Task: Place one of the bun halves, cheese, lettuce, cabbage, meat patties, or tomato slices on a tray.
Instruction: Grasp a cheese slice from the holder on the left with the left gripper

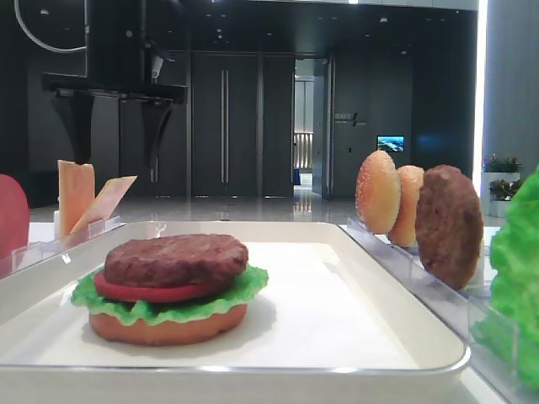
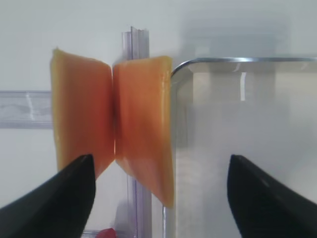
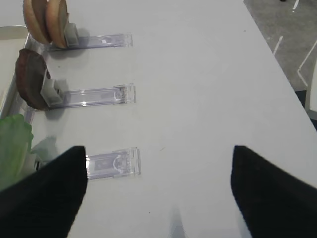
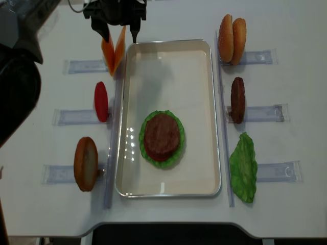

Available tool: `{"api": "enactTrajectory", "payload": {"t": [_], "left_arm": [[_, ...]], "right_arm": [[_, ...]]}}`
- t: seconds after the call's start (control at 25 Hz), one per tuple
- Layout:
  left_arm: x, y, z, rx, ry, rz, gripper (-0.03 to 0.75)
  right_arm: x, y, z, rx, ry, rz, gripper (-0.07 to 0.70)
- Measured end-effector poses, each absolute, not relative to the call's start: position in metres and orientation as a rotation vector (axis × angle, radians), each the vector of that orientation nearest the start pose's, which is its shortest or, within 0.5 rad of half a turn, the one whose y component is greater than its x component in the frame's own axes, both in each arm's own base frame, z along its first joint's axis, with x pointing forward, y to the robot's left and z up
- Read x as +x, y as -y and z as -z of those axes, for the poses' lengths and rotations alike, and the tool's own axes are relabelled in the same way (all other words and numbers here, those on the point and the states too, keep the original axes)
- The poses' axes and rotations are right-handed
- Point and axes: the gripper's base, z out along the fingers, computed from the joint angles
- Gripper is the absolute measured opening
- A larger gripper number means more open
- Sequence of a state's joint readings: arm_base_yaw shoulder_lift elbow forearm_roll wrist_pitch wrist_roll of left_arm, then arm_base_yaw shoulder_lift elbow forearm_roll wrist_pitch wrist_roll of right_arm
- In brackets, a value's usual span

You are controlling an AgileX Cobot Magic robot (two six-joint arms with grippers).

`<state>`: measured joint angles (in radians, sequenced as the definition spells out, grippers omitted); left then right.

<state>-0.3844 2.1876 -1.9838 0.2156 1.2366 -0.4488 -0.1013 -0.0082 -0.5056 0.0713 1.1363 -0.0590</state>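
Two orange cheese slices (image 2: 141, 119) lean apart in a V in a clear rack by the cream tray's (image 4: 168, 76) far left corner. My left gripper (image 2: 161, 157) hangs open just above them, one finger left of the slices and the other over the tray (image 2: 237, 124); it touches nothing. From the side, the left gripper (image 1: 118, 164) shows above the cheese (image 1: 76, 195). On the tray sits a stack: bun half (image 1: 168, 328), lettuce (image 1: 244, 286), tomato slice (image 1: 143, 292), meat patty (image 1: 175, 257). My right gripper (image 3: 158, 148) is open over bare table, holding nothing.
Racks right of the tray hold two bun halves (image 4: 232, 33), a meat patty (image 4: 237, 99) and lettuce (image 4: 244, 166). On the left stand a tomato slice (image 4: 101, 101) and a bun half (image 4: 86, 163). An empty rack end (image 3: 111, 163) lies near my right gripper.
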Motion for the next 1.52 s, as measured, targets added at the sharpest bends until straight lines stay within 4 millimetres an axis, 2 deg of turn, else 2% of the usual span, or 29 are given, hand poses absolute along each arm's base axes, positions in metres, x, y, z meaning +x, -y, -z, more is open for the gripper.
{"api": "enactTrajectory", "payload": {"t": [0.48,1.08,1.24,1.52], "left_arm": [[0.447,0.157,-0.209,0.004,-2.883,-0.246,0.632],[0.449,0.153,-0.210,0.023,-2.855,-0.311,0.627],[0.449,0.152,-0.211,0.025,-2.852,-0.318,0.561],[0.450,0.151,-0.211,0.031,-2.844,-0.338,0.332]], "right_arm": [[-0.010,-0.007,-0.273,0.037,-2.104,0.010,0.560],[-0.010,-0.007,-0.273,0.037,-2.104,0.010,0.560],[-0.010,-0.007,-0.273,0.037,-2.104,0.010,0.560],[-0.010,-0.007,-0.273,0.037,-2.104,0.010,0.556]]}}
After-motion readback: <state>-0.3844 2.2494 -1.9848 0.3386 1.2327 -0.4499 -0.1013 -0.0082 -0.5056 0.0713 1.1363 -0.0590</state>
